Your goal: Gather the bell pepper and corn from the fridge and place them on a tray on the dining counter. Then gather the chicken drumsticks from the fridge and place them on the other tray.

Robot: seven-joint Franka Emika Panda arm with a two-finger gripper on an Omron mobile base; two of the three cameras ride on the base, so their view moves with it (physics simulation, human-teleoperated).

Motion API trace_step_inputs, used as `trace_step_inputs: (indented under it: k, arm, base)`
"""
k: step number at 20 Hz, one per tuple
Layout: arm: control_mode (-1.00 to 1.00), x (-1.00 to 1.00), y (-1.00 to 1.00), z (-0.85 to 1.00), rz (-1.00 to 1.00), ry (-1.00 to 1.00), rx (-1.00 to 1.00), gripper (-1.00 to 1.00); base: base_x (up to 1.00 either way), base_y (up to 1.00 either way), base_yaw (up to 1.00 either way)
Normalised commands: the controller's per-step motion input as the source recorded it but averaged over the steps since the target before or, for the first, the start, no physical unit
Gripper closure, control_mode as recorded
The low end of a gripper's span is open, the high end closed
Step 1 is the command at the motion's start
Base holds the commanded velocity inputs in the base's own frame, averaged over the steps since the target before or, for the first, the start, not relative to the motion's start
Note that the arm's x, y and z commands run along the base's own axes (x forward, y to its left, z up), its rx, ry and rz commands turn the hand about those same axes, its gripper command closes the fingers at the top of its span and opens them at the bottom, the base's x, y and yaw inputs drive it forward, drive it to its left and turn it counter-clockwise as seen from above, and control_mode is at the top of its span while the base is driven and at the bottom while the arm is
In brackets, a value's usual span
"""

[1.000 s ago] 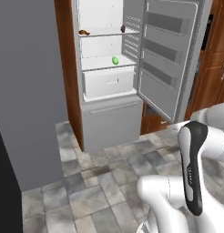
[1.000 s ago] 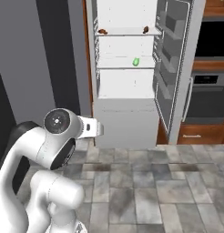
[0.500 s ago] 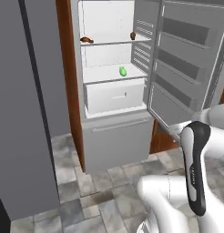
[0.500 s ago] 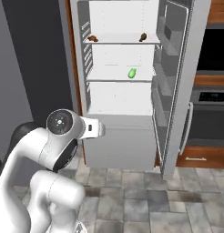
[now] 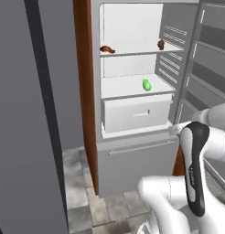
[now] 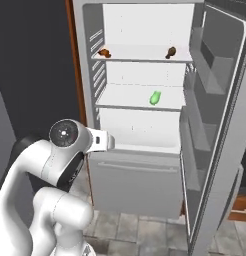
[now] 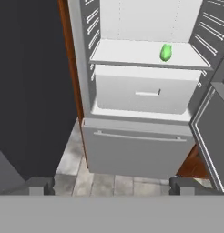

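Pale grey fridge (image 5: 132,151) stands open, white shelves showing, its door (image 6: 215,125) swung wide to the 3 o'clock side in the right base view. On the upper shelf (image 6: 140,54) lie the two chicken drumsticks, orange-brown, well apart: one drumstick (image 6: 104,52) near the 9 o'clock end, the other drumstick (image 6: 170,52) near the 3 o'clock end; in the left base view they sit at 11 and 1 o'clock of the compartment. One shelf lower, on the middle shelf (image 7: 132,57), rests a small bright green item (image 7: 165,52), toward the 2 o'clock part of the hand view and alone on that shelf; whether it is the corn I cannot tell, since it looks short and rounded. Below that shelf is a closed white drawer (image 7: 145,93) with a slim handle, and under it the grey lower compartment front (image 7: 136,154) with a long bar handle. Reddish-brown wood panel (image 5: 84,91) runs along the fridge's 9 o'clock edge, and beside it a dark grey wall (image 5: 27,114). Grey stone floor tiles (image 7: 109,184) lie at the fridge's foot. The tool (image 7: 111,186) hangs in front of the fridge, low, pointing at the lower compartment, its two dark fingertips (image 7: 40,185) spread wide at 7 and 5 o'clock of the hand view, released, nothing between them and nothing touched. The white arm (image 6: 60,165) rises at 7 o'clock of the right base view.
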Motion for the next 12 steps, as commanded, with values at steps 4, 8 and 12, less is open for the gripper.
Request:
trace_step_inputs:
  k: [4, 8, 12]
  arm:
    - [1.0, 0.0, 0.0, 0.0, 0.0, 0.0, 0.0, -1.0]
    - [1.0, 0.0, 0.0, 0.0, 0.0, 0.0, 0.0, -1.0]
    - [1.0, 0.0, 0.0, 0.0, 0.0, 0.0, 0.0, -1.0]
  base:
    - [0.6, -0.32, 0.21]
    - [0.57, -0.3, 0.19]
    - [0.54, -0.31, 0.18]
